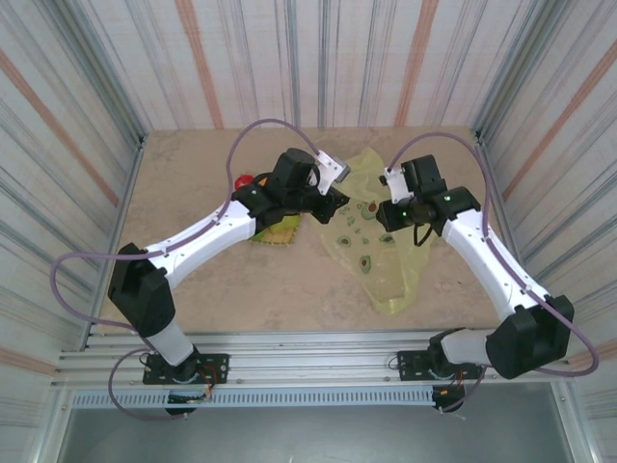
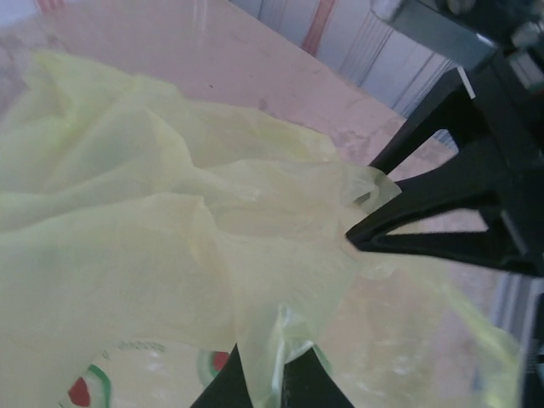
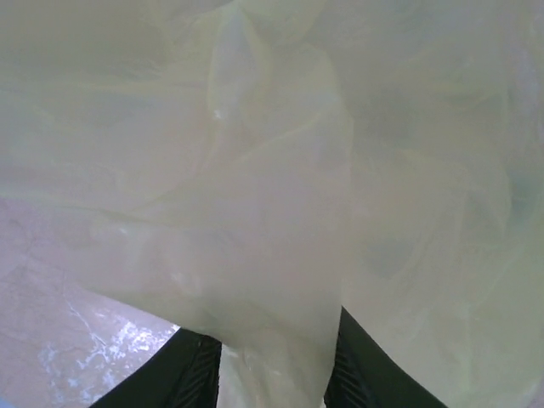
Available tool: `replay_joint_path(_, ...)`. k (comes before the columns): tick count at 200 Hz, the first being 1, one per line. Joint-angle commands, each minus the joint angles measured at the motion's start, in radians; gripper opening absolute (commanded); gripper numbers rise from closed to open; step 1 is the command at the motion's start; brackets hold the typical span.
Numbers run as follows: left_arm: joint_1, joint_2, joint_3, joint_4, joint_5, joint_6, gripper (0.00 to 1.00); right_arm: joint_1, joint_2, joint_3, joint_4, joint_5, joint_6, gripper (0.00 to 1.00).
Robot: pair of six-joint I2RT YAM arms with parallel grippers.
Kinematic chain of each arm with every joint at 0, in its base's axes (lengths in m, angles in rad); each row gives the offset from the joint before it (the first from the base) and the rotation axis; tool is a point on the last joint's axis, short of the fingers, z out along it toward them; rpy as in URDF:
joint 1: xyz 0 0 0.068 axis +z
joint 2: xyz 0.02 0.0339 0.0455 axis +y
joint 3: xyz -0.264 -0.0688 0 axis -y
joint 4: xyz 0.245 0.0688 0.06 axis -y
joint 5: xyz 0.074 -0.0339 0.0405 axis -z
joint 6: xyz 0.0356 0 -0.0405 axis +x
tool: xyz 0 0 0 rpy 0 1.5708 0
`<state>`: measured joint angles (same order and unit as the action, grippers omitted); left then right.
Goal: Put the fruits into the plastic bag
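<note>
The pale stone-patterned table (image 1: 193, 280) is seen from above, walled on three sides by striped panels (image 1: 87, 106). It is crossed by the left arm (image 1: 202, 236), which is stretched from 7 o'clock towards the centre, and by the right arm (image 1: 492, 256), which is bent in from 5 o'clock. The plastic bag (image 1: 371, 246), thin, yellow-green and marked with small dark printed spots (image 1: 364, 262), is spread from just past the centre at 1 o'clock down to a crumpled end at 4 o'clock; its upper edge is gathered between the two arms. A straw-yellow mat (image 1: 275, 236) is laid just at 9 o'clock of the centre and is partly covered by the left arm. The left gripper (image 1: 335, 201) is set at the bag's 11 o'clock edge; in its wrist view (image 2: 265, 374) it is narrowed on a fold of the film. The right gripper (image 1: 389, 193) is set at the bag's 1 o'clock edge, and a band of film is drawn between its fingers (image 3: 357, 378), whose tips are hidden; from the left wrist its black fingers (image 2: 442, 212) are seen parted at a corner of the bag. Of the fruits, one red fruit (image 1: 241, 180) is made out at 10 o'clock, outside the bag, just beside the left arm.
</note>
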<state>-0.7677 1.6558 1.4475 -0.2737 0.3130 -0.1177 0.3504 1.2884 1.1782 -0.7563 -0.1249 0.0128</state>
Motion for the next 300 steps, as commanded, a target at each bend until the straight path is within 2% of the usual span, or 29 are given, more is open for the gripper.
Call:
replay_joint_path(1,-0.007,-0.023,0.043,-0.048,0.07,-0.136,0.0,0.029,-0.057,-0.056,0.123,0.065,-0.02,0.4)
replay_joint_path(30,-0.004,-0.024,0.056,-0.055,0.107,-0.147,0.0,0.086,-0.09,-0.128,0.206,0.188,-0.048,0.5)
replay_joint_path(42,0.002,-0.024,0.055,-0.052,0.127,-0.154,0.0,0.106,-0.099,-0.154,0.237,0.254,-0.053,0.6)
replay_joint_path(50,0.008,-0.025,0.053,-0.052,0.132,-0.156,0.0,0.112,-0.102,-0.173,0.258,0.282,-0.052,0.62)
replay_joint_path(76,0.032,-0.035,0.036,-0.036,0.168,-0.174,0.0,0.129,-0.112,-0.238,0.341,0.333,-0.041,0.65)
replay_joint_path(123,0.077,-0.057,-0.006,0.0,0.209,-0.203,0.0,0.154,-0.133,-0.326,0.444,0.301,-0.054,0.65)
replay_joint_path(134,0.085,-0.06,-0.012,0.004,0.21,-0.204,0.0,0.163,-0.134,-0.33,0.457,0.298,-0.06,0.61)
replay_joint_path(140,0.088,-0.058,-0.014,0.005,0.21,-0.206,0.0,0.167,-0.133,-0.328,0.463,0.3,-0.061,0.56)
replay_joint_path(154,0.098,-0.053,-0.02,0.011,0.209,-0.207,0.0,0.174,-0.131,-0.317,0.471,0.297,-0.063,0.34)
replay_joint_path(177,0.117,-0.028,-0.022,0.026,0.181,-0.21,0.0,0.175,-0.116,-0.27,0.434,0.283,-0.037,0.04)
replay_joint_path(181,0.12,-0.021,-0.022,0.03,0.169,-0.209,0.04,0.176,-0.112,-0.256,0.418,0.284,-0.026,0.0)
replay_joint_path(209,0.138,0.053,0.027,0.036,0.125,-0.18,0.26,0.166,-0.067,-0.14,0.261,0.311,0.062,0.0)
replay_joint_path(234,0.152,0.075,0.069,0.018,0.095,-0.156,0.45,0.116,-0.013,-0.032,0.115,0.252,0.17,0.0)
replay_joint_path(257,0.187,0.018,0.015,0.069,0.121,-0.183,0.74,0.072,0.015,0.016,0.06,0.203,0.234,0.0)
replay_joint_path(269,0.214,-0.029,-0.04,0.116,0.151,-0.201,0.85,0.05,0.022,0.019,0.057,0.179,0.256,0.0)
replay_joint_path(300,0.285,-0.164,-0.174,0.16,0.196,-0.218,0.96,0.003,0.045,0.026,0.059,0.104,0.286,0.0)
